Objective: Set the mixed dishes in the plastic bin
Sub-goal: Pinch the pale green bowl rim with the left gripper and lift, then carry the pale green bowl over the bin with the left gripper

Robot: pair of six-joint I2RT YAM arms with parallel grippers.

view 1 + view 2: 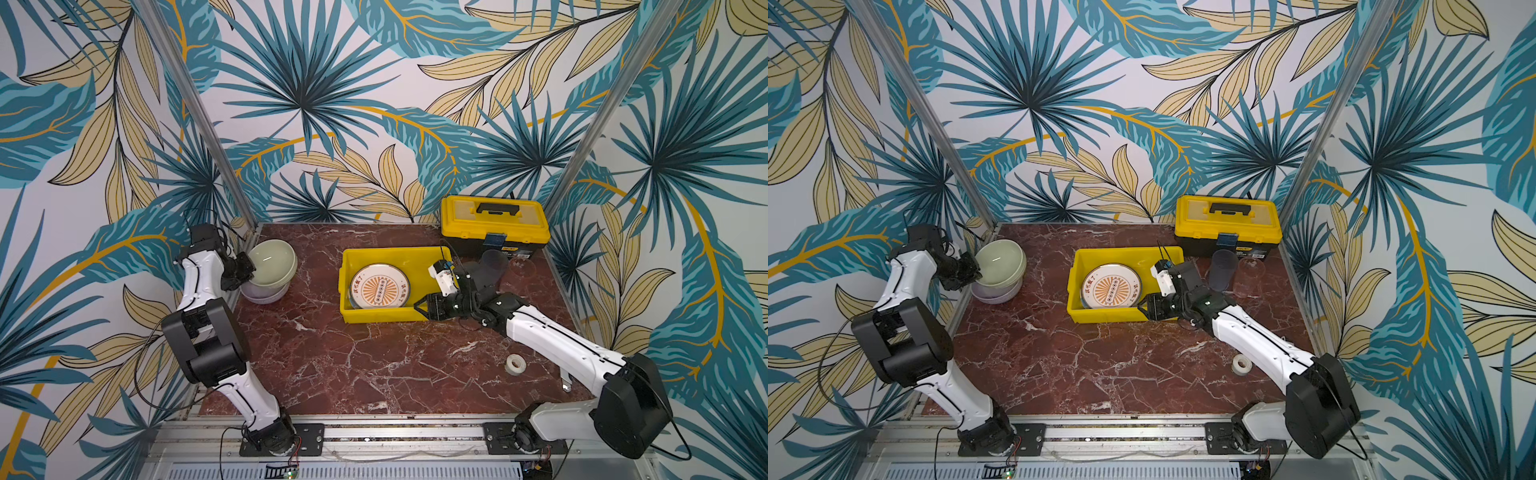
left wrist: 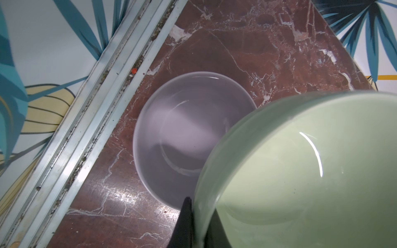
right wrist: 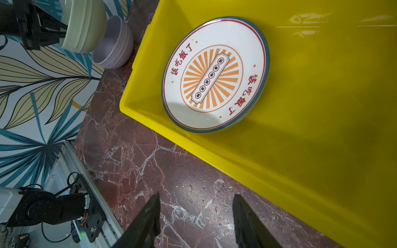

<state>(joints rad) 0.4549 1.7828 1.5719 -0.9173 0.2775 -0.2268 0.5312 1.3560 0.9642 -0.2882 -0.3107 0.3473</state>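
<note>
Judging from how the things lie, the task is about at its middle. One white plate (image 1: 379,287) with an orange sunburst lies flat inside the yellow plastic bin (image 1: 374,318), toward its left side. In the right wrist view more rims seem to show under its edge, so it may rest on other plates, but I cannot tell this surely.

The left pincer (image 1: 246,268) is clamped on the rim of the pale green bowl (image 1: 272,262) and holds it tilted just above the lilac bowl (image 1: 266,293), which sits on the desk (image 1: 332,365) at the far left corner, well apart from the bin. The right pincer (image 1: 420,309) has its jaws apart and holds nothing; it hangs over the desk just beside the near right corner of the bin.

What is left, as I judge: the green bowl must travel to the bin, then the lilac bowl, then the two clear tumblers (image 1: 1224,270), which stand to the right of the bin in front of the yellow toolbox (image 1: 494,220).

About writing: the plate carries red Chinese characters on two sides, which seem to read 該吃飯了, and the small circled signs in the middle band are too small to read. The lilac bowl has raised letters on its side, but I cannot read them. The toolbox has a small front label, also unreadable.
</note>
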